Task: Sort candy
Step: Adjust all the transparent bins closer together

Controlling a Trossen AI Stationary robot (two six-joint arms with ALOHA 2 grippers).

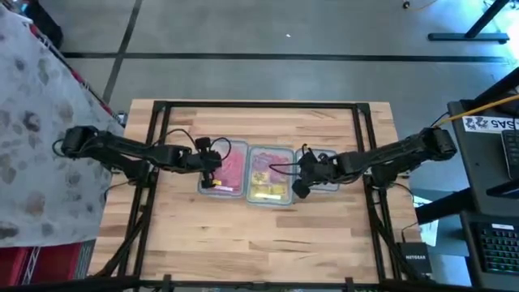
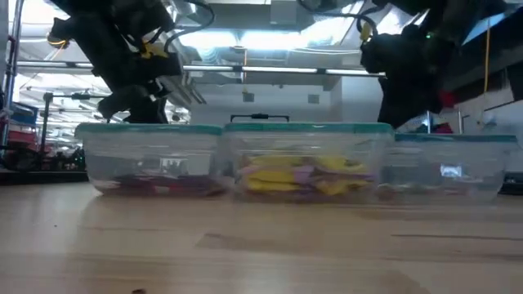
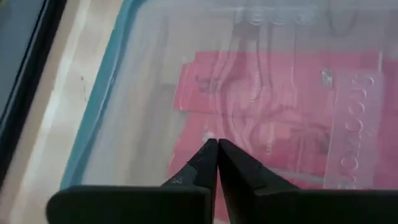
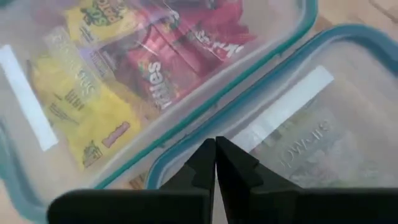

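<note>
Three clear tubs stand in a row at the table's middle. The left tub [image 1: 225,170] holds red and pink candy [image 3: 267,118]. The middle tub [image 1: 270,175] holds mixed yellow [image 4: 81,106] and red candy [image 4: 180,56]. Silvery-grey pieces [image 4: 311,149] lie in the right tub [image 1: 326,173]. My left gripper [image 3: 213,147] is shut with nothing between its fingers, above the left tub's left part. My right gripper [image 4: 215,144] is shut and bare too, above the right tub's teal rim [image 4: 186,152] next to the middle tub.
A black frame [image 1: 154,130] runs around the light wooden table [image 1: 259,243]. There is bare wood in front of the tubs [image 2: 261,245]. A patterned cloth [image 1: 32,122] lies off the left edge, and a desk with a keyboard [image 1: 495,243] stands off the right.
</note>
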